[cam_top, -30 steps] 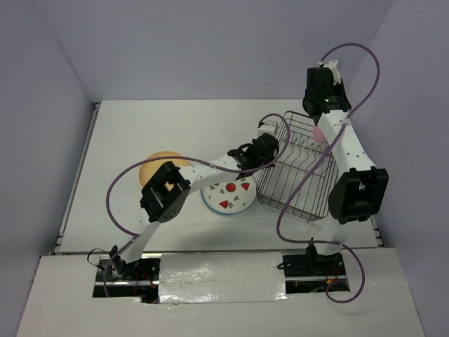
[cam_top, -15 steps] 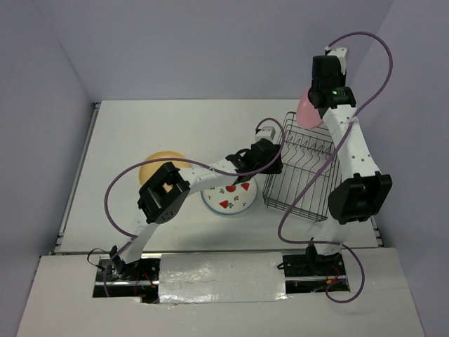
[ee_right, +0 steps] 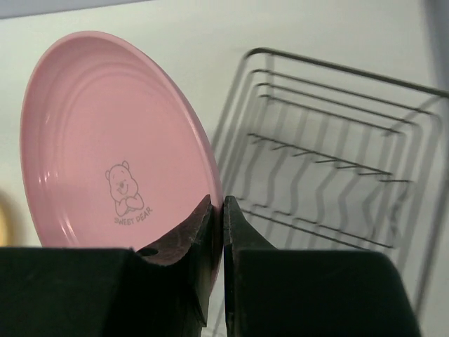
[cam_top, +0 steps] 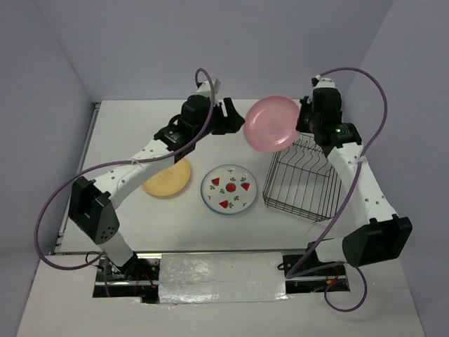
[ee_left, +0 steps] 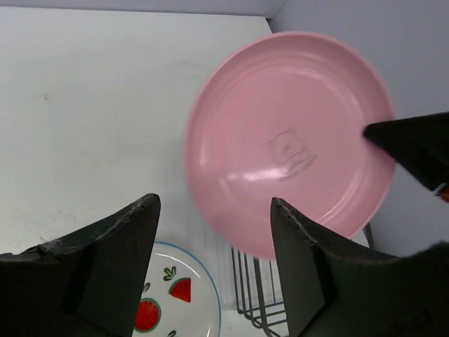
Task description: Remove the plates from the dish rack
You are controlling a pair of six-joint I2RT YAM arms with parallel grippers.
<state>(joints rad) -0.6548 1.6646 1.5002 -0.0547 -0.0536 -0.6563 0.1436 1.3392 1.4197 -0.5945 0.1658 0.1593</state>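
Note:
My right gripper is shut on the rim of the pink plate, holding it upright in the air left of the dish rack. The same pink plate shows a bear print, and the pink plate fills part of the left wrist view. Facing it from the left, my left gripper is open with nothing between its fingers. Flat on the table lie the white plate with red fruit marks and the yellow-orange plate. The dish rack holds no plates.
The table's right edge runs just beyond the rack. A purple cable loops above the right arm, and another cable trails from the left arm along the table's left side.
My right gripper carried the pink plate away from the rack and swung it left. My left gripper opened and moved from the dish rack's left edge up to the back, toward the pink plate.

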